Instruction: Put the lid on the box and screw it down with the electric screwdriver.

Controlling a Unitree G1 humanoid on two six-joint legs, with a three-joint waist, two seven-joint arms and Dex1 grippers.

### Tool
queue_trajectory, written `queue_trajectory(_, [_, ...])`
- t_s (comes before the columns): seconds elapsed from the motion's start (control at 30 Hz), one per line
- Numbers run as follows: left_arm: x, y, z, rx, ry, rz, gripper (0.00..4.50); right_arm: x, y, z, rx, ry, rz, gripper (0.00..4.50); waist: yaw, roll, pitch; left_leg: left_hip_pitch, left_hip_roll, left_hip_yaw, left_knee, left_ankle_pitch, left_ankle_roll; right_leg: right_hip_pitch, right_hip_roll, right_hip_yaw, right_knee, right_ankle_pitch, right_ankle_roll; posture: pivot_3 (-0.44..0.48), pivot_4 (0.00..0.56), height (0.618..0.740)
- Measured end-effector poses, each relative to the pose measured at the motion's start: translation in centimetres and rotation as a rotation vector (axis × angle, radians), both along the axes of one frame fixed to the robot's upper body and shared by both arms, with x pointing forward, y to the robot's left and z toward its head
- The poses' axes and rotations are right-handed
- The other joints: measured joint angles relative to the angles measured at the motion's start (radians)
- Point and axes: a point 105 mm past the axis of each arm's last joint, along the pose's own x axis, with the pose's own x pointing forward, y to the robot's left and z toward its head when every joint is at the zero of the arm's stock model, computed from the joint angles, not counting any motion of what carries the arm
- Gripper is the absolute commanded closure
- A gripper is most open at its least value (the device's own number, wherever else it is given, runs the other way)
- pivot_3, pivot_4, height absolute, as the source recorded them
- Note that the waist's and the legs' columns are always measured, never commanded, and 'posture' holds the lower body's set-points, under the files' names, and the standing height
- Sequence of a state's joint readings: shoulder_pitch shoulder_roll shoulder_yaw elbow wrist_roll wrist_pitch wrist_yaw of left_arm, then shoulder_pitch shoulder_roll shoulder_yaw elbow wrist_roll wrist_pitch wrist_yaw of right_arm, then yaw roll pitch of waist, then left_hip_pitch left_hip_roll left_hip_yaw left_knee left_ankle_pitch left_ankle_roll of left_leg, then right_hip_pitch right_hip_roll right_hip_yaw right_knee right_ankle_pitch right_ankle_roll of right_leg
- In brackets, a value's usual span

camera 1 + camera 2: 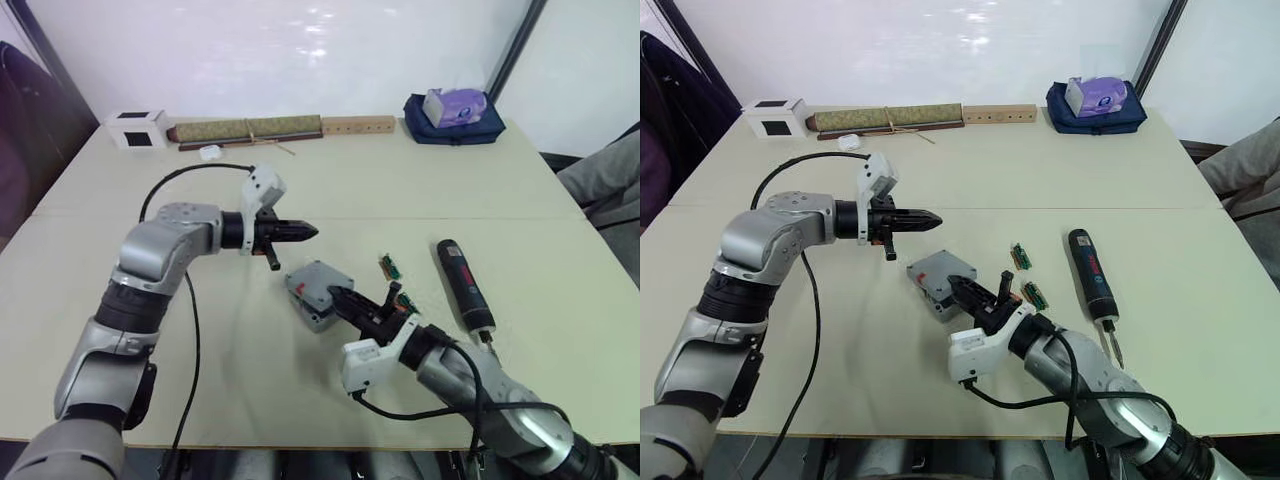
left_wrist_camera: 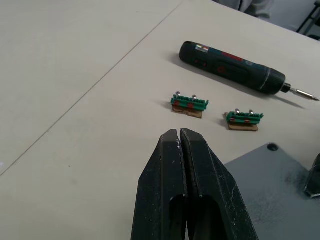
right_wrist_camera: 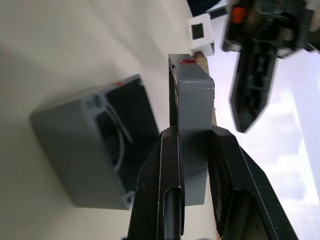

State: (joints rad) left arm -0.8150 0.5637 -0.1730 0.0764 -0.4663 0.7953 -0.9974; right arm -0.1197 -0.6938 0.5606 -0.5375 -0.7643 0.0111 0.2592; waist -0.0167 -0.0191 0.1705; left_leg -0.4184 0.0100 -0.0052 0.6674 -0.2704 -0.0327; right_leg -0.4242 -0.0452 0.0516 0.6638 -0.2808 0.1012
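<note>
Right tool [image 3: 192,150] clamped on the lid [image 3: 192,100], gripping it edge-on between the two fingers; lid held just beside the open mouth of the box [image 3: 95,150], not seated, a gap between the two in the right wrist view. Box rests on the worktop [image 1: 150,330] near centre, white wire loop visible inside. From the head camera the lid hangs over the box so the pair read as one grey block [image 1: 318,292]. Left tool [image 1: 305,232] has its fingers pressed together on nothing, hovering above the worktop just behind the box, tips pointing toward the robot's right. Electric screwdriver [image 1: 463,284] lies flat on the worktop off to the right, well apart from both tools, untouched, bit toward the near edge. Two small green circuit-board strips [image 2: 190,104] lie between box and screwdriver. Far edge: white cube [image 1: 135,128], long wooden pieces [image 1: 265,128], dark blue pouch [image 1: 455,118]. Progress, as judged: lid picked up and brought to the box, alignment under way. Left to do: seat the lid square, free a tool, fetch the screwdriver, drive the screws. Early stage, maybe a third done.
</note>
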Motion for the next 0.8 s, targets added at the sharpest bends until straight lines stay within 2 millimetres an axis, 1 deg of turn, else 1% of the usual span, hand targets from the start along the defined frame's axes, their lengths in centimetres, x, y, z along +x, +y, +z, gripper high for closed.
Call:
queue_trajectory(0.17, [-1.0, 0.9, 0.0, 0.045, 0.037, -0.068, 4.46, 0.7, 0.3, -0.8, -0.030, -0.016, -0.030, 4.38, -0.001, 0.000, 0.000, 0.001, 0.000, 0.000, 0.000, 0.000, 0.000, 0.000, 0.000, 0.000, 0.001, 0.000, 0.000, 0.000, 0.150, 0.740])
queue_trajectory(0.33, [-1.3, 0.8, -0.3, 0.048, 0.056, -0.084, 4.46, 0.9, -0.1, -0.7, -0.038, -0.021, -0.045, 4.38, 0.005, 0.000, 0.000, 0.001, 0.000, 0.000, 0.001, 0.000, 0.000, 0.002, -0.001, 0.000, 0.001, 0.000, 0.000, 0.000, 0.150, 0.740])
queue_trajectory(0.53, [-1.2, 0.7, -0.4, 0.047, 0.062, -0.072, 4.46, 1.1, -0.9, 0.3, -0.023, -0.064, -0.077, 4.38, 0.001, 0.000, 0.000, 0.001, 0.000, -0.001, 0.001, 0.000, 0.000, 0.002, 0.000, 0.000, 0.001, 0.000, 0.000, 0.000, 0.150, 0.740])
queue_trajectory(0.8, [-1.0, 0.7, -0.3, 0.039, 0.065, -0.046, 4.46, 0.9, 0.0, 1.0, -0.007, -0.088, -0.058, 4.38, 0.001, 0.000, 0.000, 0.002, 0.000, 0.000, 0.001, 0.000, 0.000, 0.002, 0.000, 0.000, 0.001, 0.000, 0.000, 0.000, 0.150, 0.740])
